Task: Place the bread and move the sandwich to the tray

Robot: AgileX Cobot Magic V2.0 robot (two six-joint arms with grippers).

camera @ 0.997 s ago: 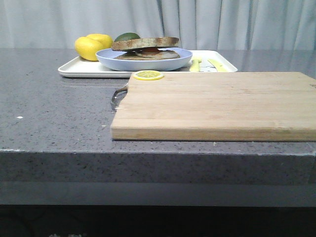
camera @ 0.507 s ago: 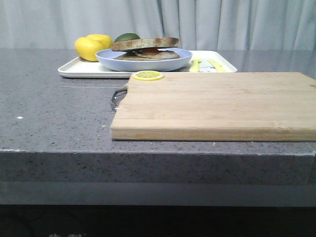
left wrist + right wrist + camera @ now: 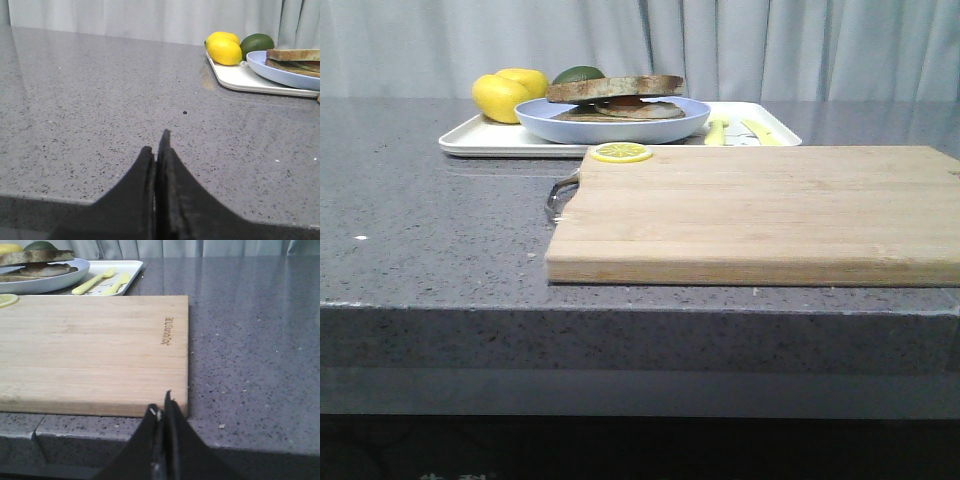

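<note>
1. A wooden board [image 3: 760,212] is laid on the grey counter [image 3: 430,230] at the near edge, with a metal handle [image 3: 560,192] at its left end.
2. A lemon slice [image 3: 621,152] is seen lying on the board's far left corner.
3. Behind the board, the white tray [image 3: 480,142] is set on the counter, just beyond the board's far edge.
4. A pale-blue plate [image 3: 612,124] is carried on the tray, and the sandwich [image 3: 617,98] is held in that plate.
5. The sandwich is topped by a brown-crusted slice of bread [image 3: 615,87]; paler layers and a bit of red are glimpsed beneath it, but the filling cannot be made out clearly.
6. Two lemons [image 3: 506,93] and a green avocado [image 3: 578,74] are placed at the tray's left end, behind the plate.
7. A yellow fork [image 3: 95,281] and a second yellow utensil [image 3: 117,283] are laid on the tray's right part, beside the plate.
8. The left pincer [image 3: 157,150] is shown pressed together with nothing between its fingers, held low over bare counter, well apart from the tray.
9. The right pincer [image 3: 162,412] is likewise pressed together and empty, placed near the board's near right corner at the counter's edge.
10. Neither pincer is seen in the front view.
</note>
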